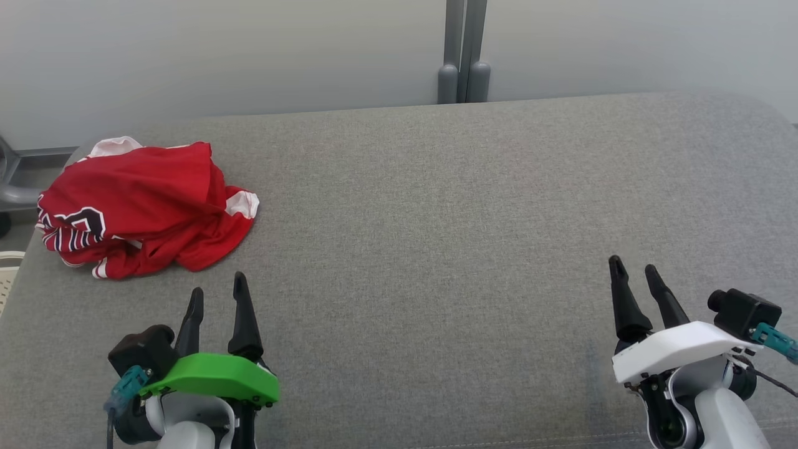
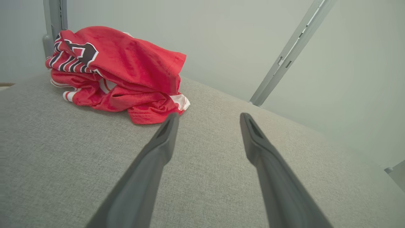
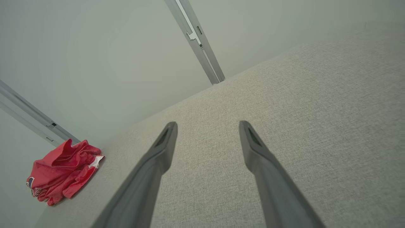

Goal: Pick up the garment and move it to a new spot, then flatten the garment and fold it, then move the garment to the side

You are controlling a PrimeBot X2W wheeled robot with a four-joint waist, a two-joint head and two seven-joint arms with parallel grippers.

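Note:
The garment (image 1: 140, 206) is a red jersey with white trim and dark striped lettering, crumpled in a heap at the far left of the grey padded surface (image 1: 436, 218). My left gripper (image 1: 218, 290) stands open just in front of it, a short gap away, nothing between its fingers. In the left wrist view the garment (image 2: 117, 72) lies ahead and to the left of the open gripper (image 2: 208, 118). My right gripper (image 1: 634, 269) is open at the lower right, far from the cloth. The right wrist view shows the garment (image 3: 61, 171) small at the far left, beyond the gripper (image 3: 207, 125).
A grey upright post (image 1: 463, 53) stands behind the surface's back edge against a pale wall. Part of a grey frame (image 1: 12, 181) and a pale basket edge (image 1: 7, 274) show past the left edge. The surface's middle and right are bare cloth.

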